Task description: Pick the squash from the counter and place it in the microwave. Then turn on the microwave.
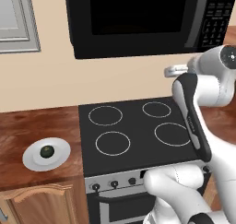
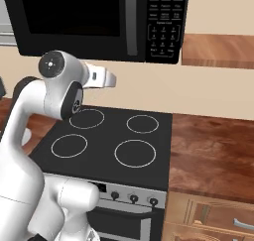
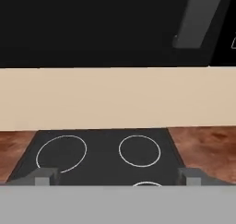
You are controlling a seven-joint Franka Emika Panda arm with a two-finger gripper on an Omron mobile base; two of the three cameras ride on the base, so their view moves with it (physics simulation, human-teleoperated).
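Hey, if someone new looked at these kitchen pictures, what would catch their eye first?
Probably the big black microwave hanging on the wall above the stovetop, door shut. Next, the white arm reaching over the stovetop, its end effector open and empty in front of the wall below the microwave. Last, the little dark green squash sitting on a white plate on the counter, left of the stovetop.

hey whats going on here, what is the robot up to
A white robot arm is raised over the black stovetop, its gripper open and holding nothing. The squash sits on a small white plate on the wooden counter left of the stove, untouched. The microwave hangs above the stove with its door shut. So the pick-up has not begun yet.
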